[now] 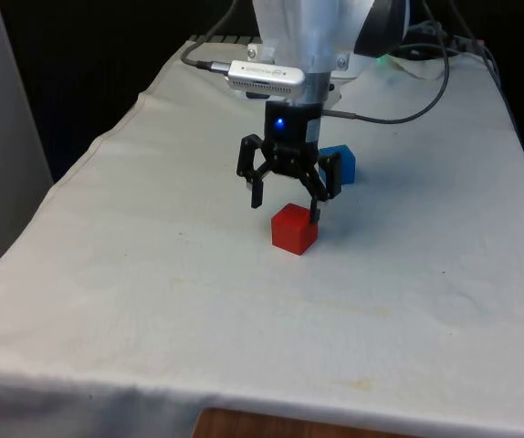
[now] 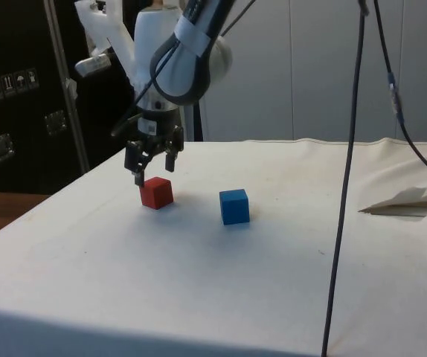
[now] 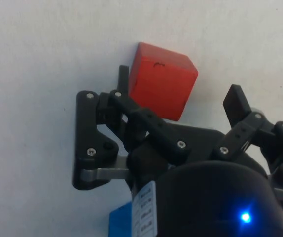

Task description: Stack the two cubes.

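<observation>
A red cube rests on the white cloth near the table's middle. My gripper hangs open just above it, its fingertips level with the cube's top. In the wrist view the red cube lies between the spread fingers, close against one finger and well apart from the other. A blue cube stands on the cloth a little behind the gripper, towards the front view's right, partly hidden by it. From the side, the blue cube sits a short gap away from the red cube, below the gripper.
A grey cable loops over the cloth near the robot's base. A dark cable hangs down in the side view, and a folded bit of cloth or paper lies at that view's right. The table's front edge is near.
</observation>
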